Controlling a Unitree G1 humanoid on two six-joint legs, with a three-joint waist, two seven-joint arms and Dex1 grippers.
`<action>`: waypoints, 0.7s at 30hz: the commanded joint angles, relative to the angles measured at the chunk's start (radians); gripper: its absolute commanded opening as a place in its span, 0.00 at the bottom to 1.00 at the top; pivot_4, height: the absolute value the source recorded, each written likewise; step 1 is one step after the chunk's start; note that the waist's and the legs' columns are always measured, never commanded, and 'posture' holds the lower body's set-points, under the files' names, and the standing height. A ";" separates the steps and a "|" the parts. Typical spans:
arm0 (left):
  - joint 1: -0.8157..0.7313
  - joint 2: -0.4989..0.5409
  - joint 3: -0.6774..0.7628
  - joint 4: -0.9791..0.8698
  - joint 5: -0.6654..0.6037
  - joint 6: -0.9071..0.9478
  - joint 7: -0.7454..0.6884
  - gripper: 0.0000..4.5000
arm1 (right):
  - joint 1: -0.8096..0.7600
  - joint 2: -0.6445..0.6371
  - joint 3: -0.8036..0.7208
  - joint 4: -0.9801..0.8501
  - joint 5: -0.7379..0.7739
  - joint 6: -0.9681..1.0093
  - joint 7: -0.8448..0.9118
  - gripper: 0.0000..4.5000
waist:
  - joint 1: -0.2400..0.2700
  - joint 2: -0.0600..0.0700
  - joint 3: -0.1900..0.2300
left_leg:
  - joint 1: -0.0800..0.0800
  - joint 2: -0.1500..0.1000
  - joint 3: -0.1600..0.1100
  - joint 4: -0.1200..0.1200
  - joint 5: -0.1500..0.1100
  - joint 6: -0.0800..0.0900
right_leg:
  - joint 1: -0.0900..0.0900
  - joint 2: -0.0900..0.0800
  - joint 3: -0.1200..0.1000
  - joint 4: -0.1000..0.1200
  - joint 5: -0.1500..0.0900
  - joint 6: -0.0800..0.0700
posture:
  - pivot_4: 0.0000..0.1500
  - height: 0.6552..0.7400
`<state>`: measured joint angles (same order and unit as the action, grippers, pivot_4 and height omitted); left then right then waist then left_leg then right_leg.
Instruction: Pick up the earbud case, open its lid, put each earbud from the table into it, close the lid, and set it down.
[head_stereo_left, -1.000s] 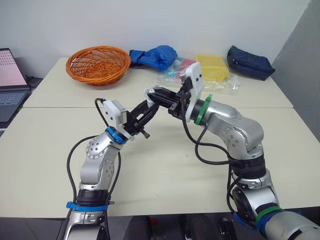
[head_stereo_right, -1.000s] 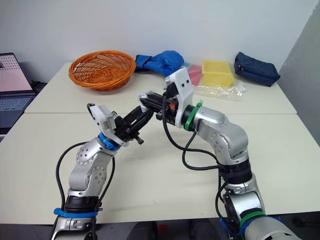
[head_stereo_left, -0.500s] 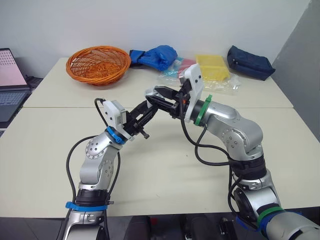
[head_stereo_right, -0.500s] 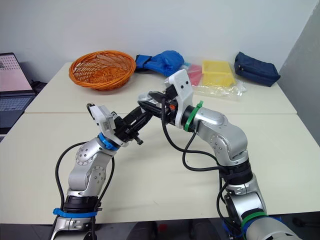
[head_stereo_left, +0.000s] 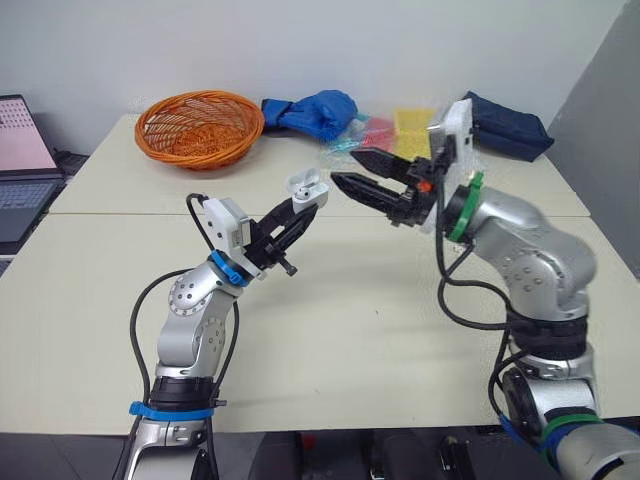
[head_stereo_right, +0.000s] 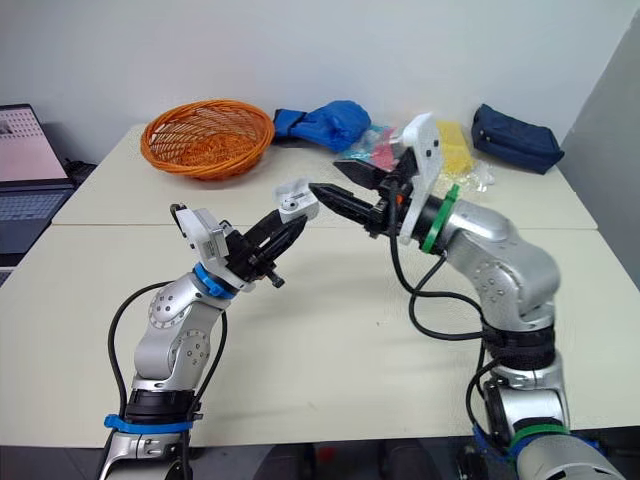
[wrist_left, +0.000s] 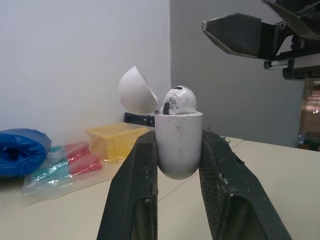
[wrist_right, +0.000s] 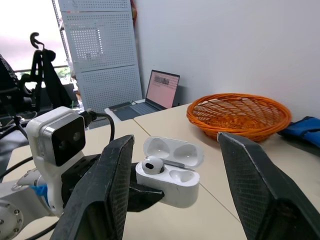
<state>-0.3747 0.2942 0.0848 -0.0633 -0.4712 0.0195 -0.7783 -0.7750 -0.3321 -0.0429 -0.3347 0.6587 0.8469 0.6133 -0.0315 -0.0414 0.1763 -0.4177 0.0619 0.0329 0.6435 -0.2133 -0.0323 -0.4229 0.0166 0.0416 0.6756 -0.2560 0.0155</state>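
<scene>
Pale bench (head_stereo_left: 350, 310) below, orange basket (head_stereo_left: 198, 125) far back at 11 o'clock. Big change just now at the right tool (head_stereo_left: 345, 168): pulled clear! Right over the earbud case (head_stereo_left: 305, 187) half a second ago; now off at about 2 o'clock from it, near but apart, spread wide, carrying nothing. Left behind in the case: one earbud (wrist_right: 151, 164) seated in its socket, with the lid (wrist_left: 137, 90) tipped back open and the neighbouring socket (wrist_right: 181, 176) bare. Reads as first earbud delivered, so roughly half the loading done. Over at the left tool (head_stereo_left: 295, 215): clamped narrow on the case body, holding it upright, well up off the bench, mouth turned toward the right tool. Likely next: fetch the other earbud, bring it in along that same 2 o'clock line, seat it in the bare socket. After that: close the lid, set the case down.
</scene>
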 joint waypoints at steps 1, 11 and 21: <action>-0.005 0.007 0.016 -0.015 -0.012 -0.016 -0.004 0.17 | -0.009 -0.071 -0.072 -0.016 0.029 0.042 -0.023 0.61 | -0.001 0.000 0.000 | 0.000 0.000 0.000 0.000 0.000 0.000 | 0.000 0.000 0.000 0.000 0.000 0.000 | 1.00 1.00; -0.001 0.013 0.020 -0.022 -0.013 -0.013 0.007 0.17 | 0.150 -0.139 -0.056 0.297 -0.278 -0.176 -0.190 0.90 | 0.000 0.001 0.001 | 0.000 -0.001 0.001 0.000 0.000 0.000 | 0.000 0.000 0.002 0.000 0.000 -0.001 | 1.00 1.00; 0.013 0.020 0.013 -0.050 -0.012 -0.002 0.023 0.17 | 0.230 -0.042 -0.092 0.496 -0.442 -0.257 -0.423 0.97 | -0.003 0.002 0.001 | 0.000 0.000 0.002 -0.002 0.000 0.000 | -0.001 0.001 0.003 0.000 -0.001 -0.001 | 1.00 1.00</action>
<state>-0.3572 0.3061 0.0859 -0.0679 -0.4708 0.0203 -0.7558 -0.5262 -0.3769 -0.1016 0.1872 0.2177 0.6045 0.2105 -0.0343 -0.0397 0.1773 -0.4171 0.0614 0.0352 0.6415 -0.2133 -0.0323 -0.4241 0.0172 0.0441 0.6762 -0.2565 0.0147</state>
